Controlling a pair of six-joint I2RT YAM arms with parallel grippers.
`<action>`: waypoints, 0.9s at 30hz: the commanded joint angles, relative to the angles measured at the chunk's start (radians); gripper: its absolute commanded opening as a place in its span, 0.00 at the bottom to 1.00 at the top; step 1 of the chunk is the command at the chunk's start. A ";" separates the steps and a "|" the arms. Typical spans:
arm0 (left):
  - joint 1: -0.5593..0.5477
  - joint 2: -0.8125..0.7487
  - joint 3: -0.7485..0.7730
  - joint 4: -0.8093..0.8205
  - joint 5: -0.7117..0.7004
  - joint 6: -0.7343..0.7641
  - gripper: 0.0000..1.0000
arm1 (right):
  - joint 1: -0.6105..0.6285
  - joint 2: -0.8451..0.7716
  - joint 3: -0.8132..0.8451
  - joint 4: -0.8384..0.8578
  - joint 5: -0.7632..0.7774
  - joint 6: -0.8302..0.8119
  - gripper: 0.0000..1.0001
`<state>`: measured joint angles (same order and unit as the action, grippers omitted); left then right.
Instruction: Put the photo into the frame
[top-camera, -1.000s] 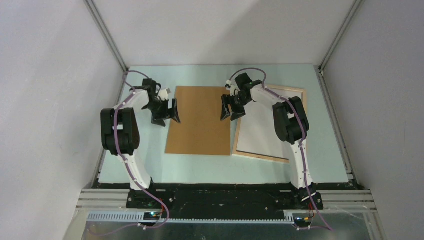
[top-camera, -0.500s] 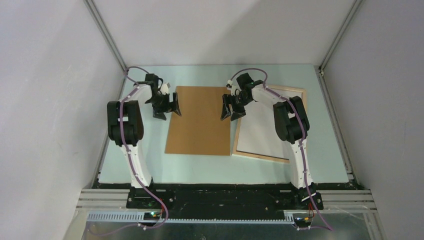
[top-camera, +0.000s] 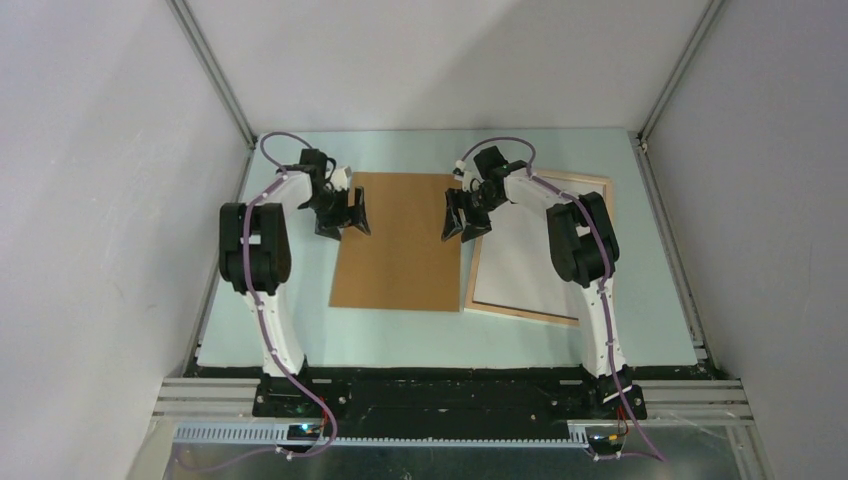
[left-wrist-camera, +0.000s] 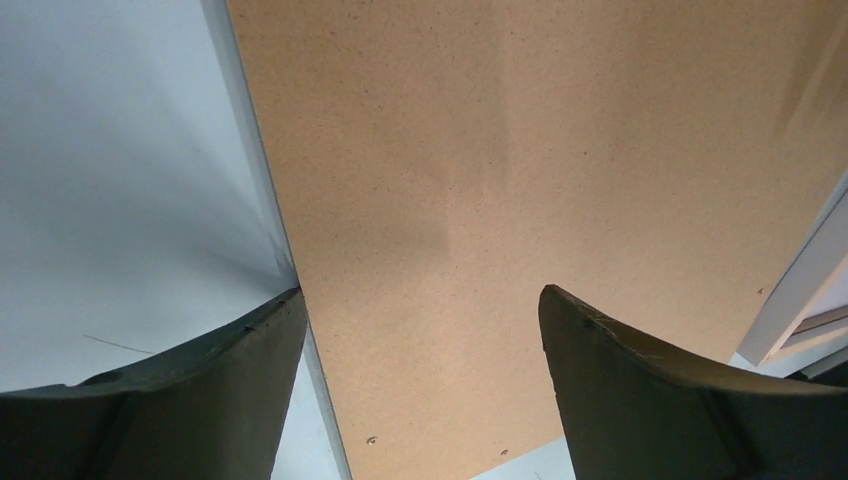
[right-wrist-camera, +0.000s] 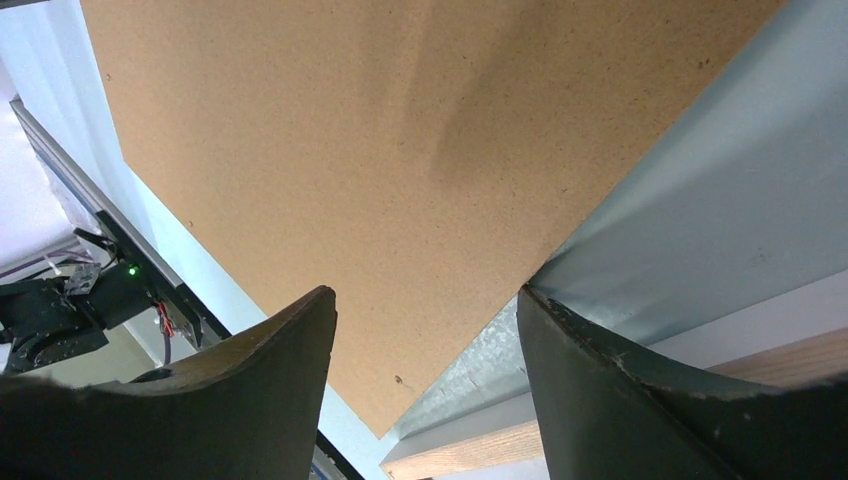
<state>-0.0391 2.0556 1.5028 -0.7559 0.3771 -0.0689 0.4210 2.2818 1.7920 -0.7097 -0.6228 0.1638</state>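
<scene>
Left gripper (top-camera: 344, 224) slid over speckled brown fibreboard (top-camera: 400, 255) (a flat rectangle).

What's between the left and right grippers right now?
The brown board lies flat on the table between the left gripper and the right gripper. The top view shows this best, and each wrist view looks down on it.

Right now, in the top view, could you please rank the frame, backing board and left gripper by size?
Largest: frame and backing board, too alike to rank; the right arm hides part of the frame.
Smallest: left gripper.
</scene>
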 joint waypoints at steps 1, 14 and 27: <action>-0.038 -0.002 -0.060 0.006 0.238 0.008 0.88 | 0.013 0.007 -0.031 0.052 -0.076 0.001 0.71; -0.036 -0.251 -0.110 0.005 0.506 0.064 0.86 | 0.030 0.021 -0.056 0.098 -0.189 0.006 0.71; -0.043 -0.398 -0.148 0.005 0.676 0.128 0.86 | 0.043 0.052 -0.045 0.099 -0.234 -0.011 0.71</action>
<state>-0.0116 1.6802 1.3796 -0.7376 0.6712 0.0666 0.3908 2.2795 1.7557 -0.6884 -0.7074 0.1619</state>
